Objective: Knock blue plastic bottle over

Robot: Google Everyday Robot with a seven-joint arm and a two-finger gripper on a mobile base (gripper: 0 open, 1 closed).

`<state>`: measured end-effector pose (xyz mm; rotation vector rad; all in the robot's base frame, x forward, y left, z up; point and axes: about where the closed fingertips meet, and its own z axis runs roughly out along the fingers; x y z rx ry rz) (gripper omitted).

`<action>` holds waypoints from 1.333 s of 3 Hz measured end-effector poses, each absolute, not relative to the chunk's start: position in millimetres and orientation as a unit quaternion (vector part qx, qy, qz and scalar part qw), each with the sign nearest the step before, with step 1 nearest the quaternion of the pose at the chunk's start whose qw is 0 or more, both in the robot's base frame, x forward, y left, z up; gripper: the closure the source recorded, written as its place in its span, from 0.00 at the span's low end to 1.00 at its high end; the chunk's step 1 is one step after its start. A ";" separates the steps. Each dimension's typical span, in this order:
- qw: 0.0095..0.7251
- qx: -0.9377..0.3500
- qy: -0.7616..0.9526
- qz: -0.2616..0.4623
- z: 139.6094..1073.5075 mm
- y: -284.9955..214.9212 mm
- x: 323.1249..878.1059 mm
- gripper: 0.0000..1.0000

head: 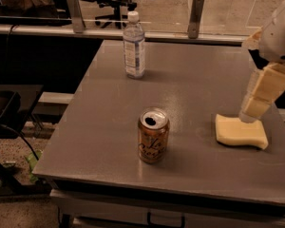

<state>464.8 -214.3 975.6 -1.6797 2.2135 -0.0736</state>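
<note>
The blue plastic bottle (pixel 134 45), clear with a white cap and a pale label, stands upright at the far left of the grey table (pixel 190 89). My gripper (pixel 251 114) hangs at the right side of the table, pointing down from well above it, near a yellow sponge (pixel 241 133). It is far from the bottle, to its right and nearer the front. I hold nothing that I can see.
An orange drink can (pixel 153 136), opened, stands upright near the table's front, between the sponge and the left edge. A rail with metal posts (pixel 195 9) runs behind the table. A black chair (pixel 4 109) stands to the left on the floor.
</note>
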 end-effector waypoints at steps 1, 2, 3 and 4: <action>0.203 -0.584 0.786 -0.011 969.3 -206.1 508.9 0.00; 0.225 -0.572 0.789 0.008 963.5 -192.2 552.2 0.00; 0.249 -0.556 0.792 0.028 956.0 -170.2 593.4 0.00; 0.279 -0.533 0.797 0.055 946.4 -137.3 639.5 0.00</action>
